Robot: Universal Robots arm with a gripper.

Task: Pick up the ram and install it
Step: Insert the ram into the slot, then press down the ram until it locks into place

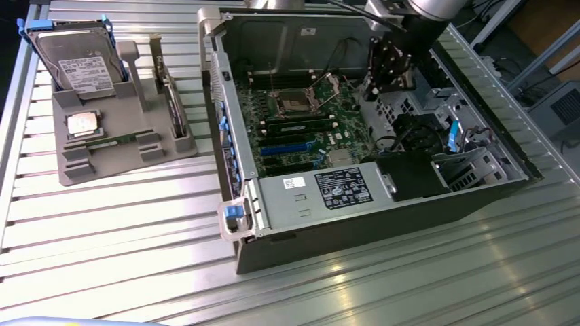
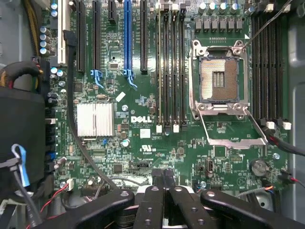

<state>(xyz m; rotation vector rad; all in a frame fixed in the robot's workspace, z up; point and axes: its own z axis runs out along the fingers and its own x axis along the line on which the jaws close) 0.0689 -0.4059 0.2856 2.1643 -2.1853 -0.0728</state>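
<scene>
Ram (image 1: 116, 142): thin green stick standing on its long edge in grey holder tray (image 1: 118, 163) on surface (image 1: 109, 231), well apart from claw, off toward exterior view's left, just beside square silver processor chip (image 1: 81, 124). Judged light, stiff, brittle at edges; chips and contacts fragile. Best pinched across long edges, near mid-length.

Claw (image 2: 164, 191): hanging over motherboard (image 2: 143, 138) inside open computer case (image 1: 381, 204). Fingers (image 2: 152, 202) drawn close together, nothing visible between them. Touching nothing. Empty memory slots (image 2: 171, 67) ahead, beside open CPU socket (image 2: 218, 78).

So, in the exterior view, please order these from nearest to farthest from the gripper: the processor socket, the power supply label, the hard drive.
1. Square processor socket, on the motherboard beside the gripper.
2. Black power supply label, on the case's near side.
3. Silver hard drive, outside the case, far exterior-view left.
</scene>
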